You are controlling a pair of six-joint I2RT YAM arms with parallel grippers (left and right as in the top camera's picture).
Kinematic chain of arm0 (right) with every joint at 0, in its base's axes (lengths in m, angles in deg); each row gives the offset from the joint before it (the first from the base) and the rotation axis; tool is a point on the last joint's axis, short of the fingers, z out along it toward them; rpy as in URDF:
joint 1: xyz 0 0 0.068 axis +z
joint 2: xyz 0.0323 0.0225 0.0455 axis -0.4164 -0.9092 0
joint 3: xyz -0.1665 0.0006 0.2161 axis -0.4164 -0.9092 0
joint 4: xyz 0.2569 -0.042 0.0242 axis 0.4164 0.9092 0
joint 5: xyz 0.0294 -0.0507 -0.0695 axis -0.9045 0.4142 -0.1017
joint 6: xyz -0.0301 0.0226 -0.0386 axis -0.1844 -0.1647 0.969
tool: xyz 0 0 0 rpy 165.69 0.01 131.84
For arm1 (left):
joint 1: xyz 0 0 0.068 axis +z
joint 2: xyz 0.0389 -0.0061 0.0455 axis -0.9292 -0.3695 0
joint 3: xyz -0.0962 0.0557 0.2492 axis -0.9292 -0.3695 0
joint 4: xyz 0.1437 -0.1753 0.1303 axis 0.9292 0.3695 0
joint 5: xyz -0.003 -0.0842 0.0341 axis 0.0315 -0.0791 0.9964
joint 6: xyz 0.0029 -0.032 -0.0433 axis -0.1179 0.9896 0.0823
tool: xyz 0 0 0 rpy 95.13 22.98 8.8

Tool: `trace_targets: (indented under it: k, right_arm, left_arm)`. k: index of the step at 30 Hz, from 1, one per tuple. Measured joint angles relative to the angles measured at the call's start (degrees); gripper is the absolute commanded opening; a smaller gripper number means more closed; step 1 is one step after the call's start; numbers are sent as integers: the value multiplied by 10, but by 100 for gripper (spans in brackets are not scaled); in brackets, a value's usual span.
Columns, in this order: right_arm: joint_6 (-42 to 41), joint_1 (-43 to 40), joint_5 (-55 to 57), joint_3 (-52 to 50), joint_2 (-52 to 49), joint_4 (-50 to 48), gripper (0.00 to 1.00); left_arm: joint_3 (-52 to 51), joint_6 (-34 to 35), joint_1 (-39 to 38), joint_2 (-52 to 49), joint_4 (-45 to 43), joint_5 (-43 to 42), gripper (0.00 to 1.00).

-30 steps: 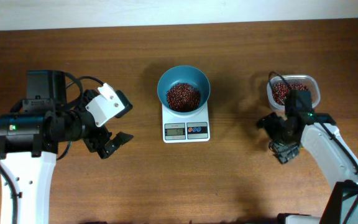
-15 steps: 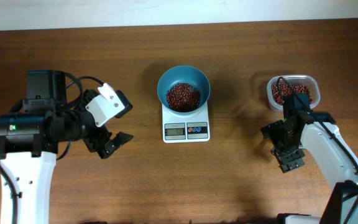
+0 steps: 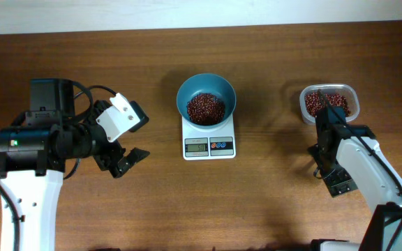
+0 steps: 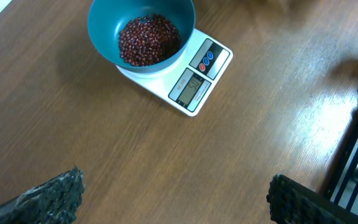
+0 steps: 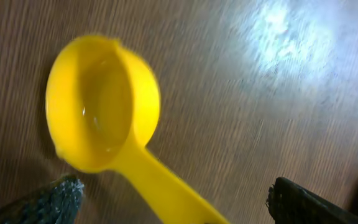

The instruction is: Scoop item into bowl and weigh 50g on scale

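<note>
Your right gripper [image 5: 176, 196] hangs wide over the empty scoop [image 5: 98, 118]; the left gripper [image 4: 174, 198] is wide too. Beans [image 3: 206, 108] fill the bowl [image 3: 187, 90] on the scale [image 3: 209, 146], well to its left. The readout is blurred, so probably check it before scooping again.

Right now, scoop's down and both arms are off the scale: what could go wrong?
1. The empty yellow scoop lies just below the open right end effector; a low move could knock it away.
2. The right arm runs close by the bean tub; a swing could tip it.
</note>
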Motion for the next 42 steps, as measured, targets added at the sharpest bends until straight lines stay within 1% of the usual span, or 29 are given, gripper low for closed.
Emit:
trace_targets:
  k: [2,4,6,8,9,10,11,12,14,15,16,17,18,19,20,21,22,23,25,26,27,28,29,31,36,39,42]
  right_arm:
    - [-33,0,26,0,0,-2,99]
    - [-53,0,34,0,0,-24,99]
    - [-50,0,-12,0,0,-42,99]
    - [-45,0,-71,1,0,2,99]
    - [-60,2,-85,1,0,49,99]
    - [-75,7,-81,0,1,73,99]
    - [-84,14,-70,0,5,58,99]
    - [-84,20,-61,-2,13,13,99]
    - [-9,26,-70,-2,40,-109,99]
    - [34,26,-76,-1,51,-133,99]
    - [27,26,-76,2,56,-101,99]
    - [-2,24,-74,5,57,-56,99]
    - [-54,23,-71,3,57,3,99]
    - [-96,23,-68,1,57,37,99]
    - [-105,24,-67,1,57,31,99]
    - [-83,27,-69,0,57,6,99]
    - [-41,31,-79,1,57,-23,99]
    - [-21,34,-84,1,57,-23,99]
    - [-84,35,-82,1,57,22,99]
    - [-104,35,-81,0,57,21,99]
    - [-94,35,-80,0,57,-5,99]
    - [-24,35,-84,0,57,-55,99]
    - [26,37,-83,3,57,-55,99]
    - [57,38,-54,3,57,-12,99]
    - [27,38,53,3,57,0,99]
    - [23,38,140,5,57,11,99]
    - [23,38,222,29,57,10,99]
  left_arm:
    - [0,0,0,0,0,0,99]
    - [0,0,0,0,0,0,99]
    - [0,0,0,0,0,0,99]
    - [0,0,0,0,0,0,99]
    - [0,0,0,0,0,0,99]
    - [0,0,0,0,0,0,99]
    - [0,0,0,0,0,0,99]
    - [0,0,0,0,0,0,99]
    - [0,0,0,0,0,0,99]
    - [0,0,0,0,0,0,99]
    - [0,0,0,0,0,0,99]
    - [0,0,0,0,0,0,99]
    - [0,0,0,0,1,0,99]
    - [0,0,0,0,0,0,99]
    - [0,0,0,0,0,0,99]
    - [0,0,0,0,0,0,99]
    - [0,0,0,0,0,0,99]
    - [0,0,0,0,0,0,99]
    - [0,0,0,0,0,0,99]
    - [0,0,0,0,0,0,99]
    - [0,0,0,0,0,0,99]
    - [0,0,0,0,0,0,99]
    - [0,0,0,0,0,0,99]
    - [0,0,0,0,0,0,99]
    - [0,0,0,0,0,0,99]
    - [0,0,0,0,0,0,99]
    - [0,0,0,0,0,0,99]
